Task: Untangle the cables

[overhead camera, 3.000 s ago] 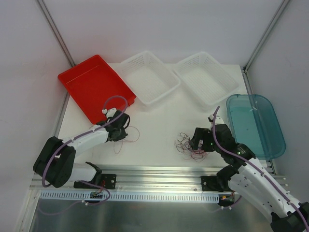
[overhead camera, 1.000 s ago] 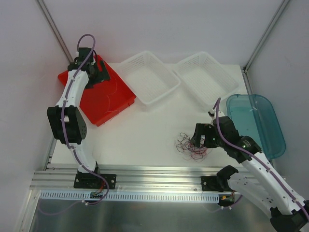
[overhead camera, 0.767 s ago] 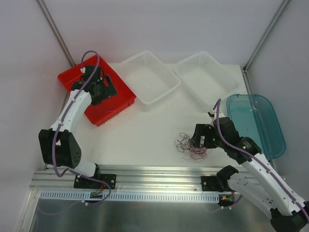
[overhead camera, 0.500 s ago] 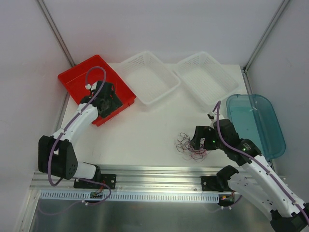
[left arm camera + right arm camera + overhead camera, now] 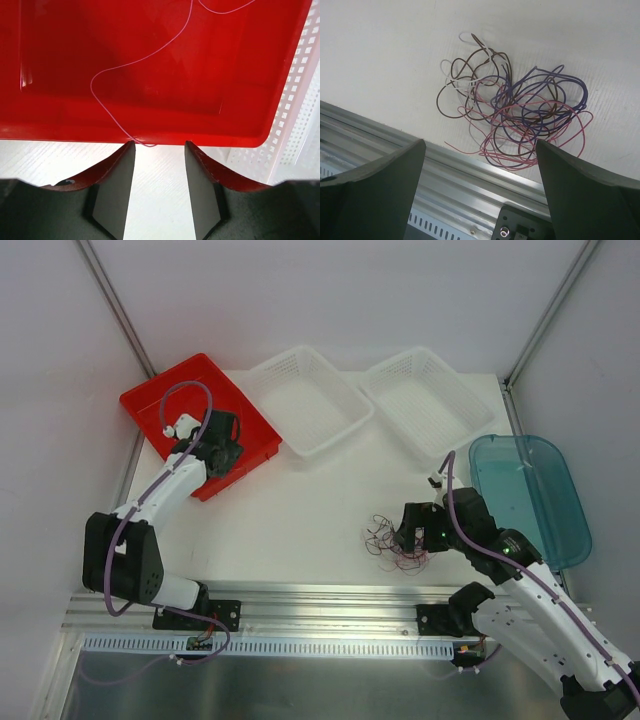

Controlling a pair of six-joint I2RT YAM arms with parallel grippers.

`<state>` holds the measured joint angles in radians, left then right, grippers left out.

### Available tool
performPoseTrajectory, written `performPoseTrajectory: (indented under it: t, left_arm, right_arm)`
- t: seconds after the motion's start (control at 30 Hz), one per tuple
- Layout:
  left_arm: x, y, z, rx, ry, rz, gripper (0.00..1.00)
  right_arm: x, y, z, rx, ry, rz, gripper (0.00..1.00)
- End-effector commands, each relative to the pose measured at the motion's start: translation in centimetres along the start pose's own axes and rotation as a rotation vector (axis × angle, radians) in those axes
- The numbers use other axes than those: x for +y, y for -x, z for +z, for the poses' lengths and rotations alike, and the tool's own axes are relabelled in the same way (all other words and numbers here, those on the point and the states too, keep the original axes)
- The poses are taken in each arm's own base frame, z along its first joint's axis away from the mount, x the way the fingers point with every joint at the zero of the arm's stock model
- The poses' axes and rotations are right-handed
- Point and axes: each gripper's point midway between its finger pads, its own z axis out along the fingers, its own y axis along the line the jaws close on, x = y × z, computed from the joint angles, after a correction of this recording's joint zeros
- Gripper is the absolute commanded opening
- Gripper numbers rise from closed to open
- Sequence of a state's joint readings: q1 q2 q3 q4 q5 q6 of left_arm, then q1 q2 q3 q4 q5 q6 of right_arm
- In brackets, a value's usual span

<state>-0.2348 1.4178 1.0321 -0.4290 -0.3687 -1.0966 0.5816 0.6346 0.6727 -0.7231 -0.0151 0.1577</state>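
Observation:
A tangle of cables [image 5: 395, 543] in pink, purple, brown and white lies on the white table near its front edge. My right gripper [image 5: 415, 532] hovers just right of it. In the right wrist view the cables [image 5: 520, 117] sit ahead of the right gripper [image 5: 481, 145], whose jaws stand wide open and empty. One thin pink cable [image 5: 145, 60] curls inside the red tray [image 5: 225, 137], its end draped over the near rim. My left gripper [image 5: 160, 145] is just outside that rim, jaws partly open with nothing between them. It shows over the tray's near corner [image 5: 222, 445].
Two white mesh baskets [image 5: 310, 400] [image 5: 428, 400] stand at the back, the left one touching the red tray [image 5: 170, 410]. A teal tray [image 5: 525, 495] sits at the right edge. The metal rail [image 5: 470, 185] runs just below the tangle.
My left arm has drawn back from the far end of the red tray to its near corner, and its jaws have narrowed. The right arm has barely moved.

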Motion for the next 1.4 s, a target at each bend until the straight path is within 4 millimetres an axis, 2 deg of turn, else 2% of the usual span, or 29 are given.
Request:
performPoseTrajectory:
  t: [0.0, 0.6, 0.67, 0.8, 0.9, 1.2, 1.23, 1.3, 1.37]
  left_arm:
    - [0.5, 0.5, 0.6, -0.044, 0.028, -0.063, 0.44]
    - [2.3, -1.3, 3.0, -0.01, 0.141, -0.058, 0.46]
    - [2.7, -1.4, 3.0, -0.006, 0.154, -0.056, 0.43]
    - [2.9, -1.3, 3.3, -0.014, 0.167, -0.036, 0.26]
    - [2.7, -1.2, 3.3, -0.014, 0.168, -0.027, 0.2]
    - [2.4, -1.1, 4.9, 0.035, 0.189, 0.024, 0.13]
    - [2.3, -0.9, 5.2, 0.033, 0.192, 0.022, 0.11]
    - [2.3, -0.7, 5.3, 0.035, 0.194, 0.035, 0.0]
    - [1.9, 0.1, 5.5, 0.031, 0.186, 0.04, 0.0]
  right_arm:
    - [0.1, 0.3, -0.1, -0.014, 0.013, -0.043, 0.97]
    - [-0.3, -0.2, 0.0, -0.01, 0.006, -0.061, 0.97]
    - [-0.3, -0.1, 0.0, -0.015, 0.007, -0.064, 0.97]
    - [-0.3, -0.1, 0.0, -0.019, 0.008, -0.064, 0.97]
    - [-0.3, -0.2, 0.1, -0.015, 0.007, -0.064, 0.97]
    - [-0.4, -0.2, 0.1, -0.015, 0.002, -0.066, 0.97]
    - [-0.4, -0.2, 0.2, -0.014, 0.0, -0.064, 0.97]
    - [-0.5, -0.3, 0.2, -0.013, -0.001, -0.066, 0.97]
    - [-0.5, -0.2, 0.2, -0.011, -0.001, -0.066, 0.97]
